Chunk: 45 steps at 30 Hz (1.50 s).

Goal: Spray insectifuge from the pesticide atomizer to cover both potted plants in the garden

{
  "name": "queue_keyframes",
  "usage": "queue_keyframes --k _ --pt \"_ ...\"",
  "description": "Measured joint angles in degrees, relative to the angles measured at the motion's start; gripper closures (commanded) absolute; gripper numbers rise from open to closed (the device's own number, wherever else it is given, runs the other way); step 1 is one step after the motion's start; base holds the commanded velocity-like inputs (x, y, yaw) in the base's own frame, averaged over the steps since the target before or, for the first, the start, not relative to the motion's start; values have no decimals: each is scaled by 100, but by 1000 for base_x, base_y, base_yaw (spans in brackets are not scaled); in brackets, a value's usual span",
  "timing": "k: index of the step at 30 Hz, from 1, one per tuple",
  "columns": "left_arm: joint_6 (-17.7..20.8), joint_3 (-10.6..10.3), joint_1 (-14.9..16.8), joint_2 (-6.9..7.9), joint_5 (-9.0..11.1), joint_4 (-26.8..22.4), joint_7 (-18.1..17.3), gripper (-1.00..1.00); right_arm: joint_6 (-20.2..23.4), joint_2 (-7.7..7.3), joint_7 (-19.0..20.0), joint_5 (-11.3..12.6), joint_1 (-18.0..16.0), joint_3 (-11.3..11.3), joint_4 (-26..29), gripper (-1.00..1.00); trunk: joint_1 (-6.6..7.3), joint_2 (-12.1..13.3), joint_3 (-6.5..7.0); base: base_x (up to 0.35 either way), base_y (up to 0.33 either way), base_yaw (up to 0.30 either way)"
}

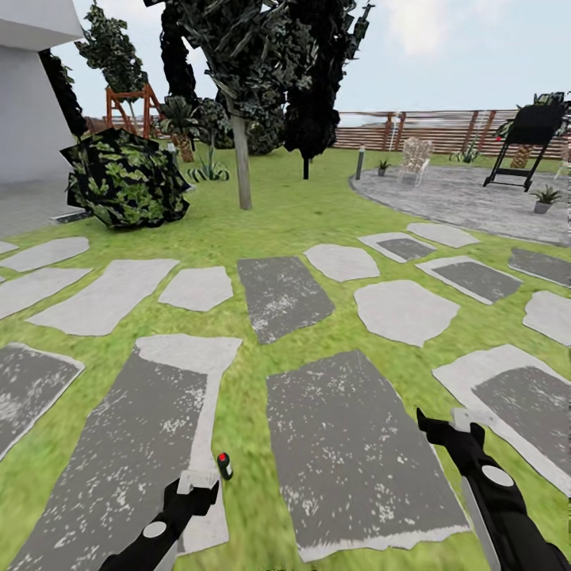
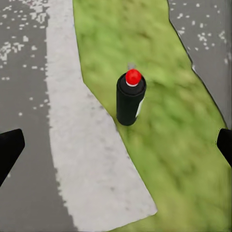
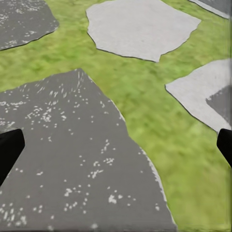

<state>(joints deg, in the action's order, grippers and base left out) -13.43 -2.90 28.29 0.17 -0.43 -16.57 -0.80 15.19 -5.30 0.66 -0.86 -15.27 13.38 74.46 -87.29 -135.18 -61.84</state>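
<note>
In the head view the pesticide atomizer (image 1: 224, 465) stands upright on a strip of grass in the garden (image 1: 285, 214), right at the pale edge of a stepping stone (image 1: 135, 444); it is small here, a dark body with a red top, and its label cannot be made out. The left gripper (image 1: 193, 493) sits just below it, apart from it, its arm cut off by the frame's bottom edge. The right gripper (image 1: 446, 424) hangs over another stone, well apart from the bottle. One potted plant (image 1: 546, 197) stands on the round patio (image 1: 468, 198) at far right, and a second, tiny one (image 1: 382, 166) near the white chair (image 1: 414, 161); their leaves are too small to read. In the left wrist view the atomizer (image 2: 130, 98) stands between the two dark fingertips (image 2: 9, 149), which are spread wide and touch nothing. In the right wrist view the fingertips (image 3: 8, 149) are equally wide apart over stone and grass, holding nothing.
</note>
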Motion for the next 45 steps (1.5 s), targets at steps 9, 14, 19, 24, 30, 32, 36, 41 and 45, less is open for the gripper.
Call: queue_keyframes --k 9,14,19,24,30,32,36,41,45 --pt "-22 -8 -11 1 0 0 0 -100 -2848 2 -1 4 10 -11 -1569 -100 -198 -361 -227 0 0 -166" --pt "-28 3 -11 5 -5 0 4 -100 -2953 2 -2 -1 9 -24 -1434 -100 -307 -562 -321 0 0 -4" --pt "-34 40 -3 9 15 0 13 -100 -2863 2 -2 -1 8 -25 -1418 -100 -417 -762 -410 0 0 0" --pt "-36 73 -2 15 50 0 34 -100 -2857 1 -2 4 9 -25 -1420 -100 -445 -807 -473 0 0 0" --pt "-37 63 -2 15 20 0 51 -100 -2856 -12 4 6 8 -25 -1422 -100 -445 -807 -473 17 -1 0" --pt "-36 72 -2 19 39 0 63 -100 -2857 -14 2 6 8 -25 -1422 -100 -443 -807 -473 202 -54 0" --pt "-40 90 -2 31 63 1 71 -100 -2844 -10 -3 9 8 -21 -1424 -100 -442 -807 -480 296 -119 72" --pt "-198 109 -21 18 86 11 144 -100 -2845 1 -3 13 9 -17 -1423 -100 -442 -807 -506 302 -143 99" --pt "-524 116 -39 13 112 21 320 -100 -2848 2 -2 14 9 -23 -1429 -100 -443 -807 -509 190 -87 9"
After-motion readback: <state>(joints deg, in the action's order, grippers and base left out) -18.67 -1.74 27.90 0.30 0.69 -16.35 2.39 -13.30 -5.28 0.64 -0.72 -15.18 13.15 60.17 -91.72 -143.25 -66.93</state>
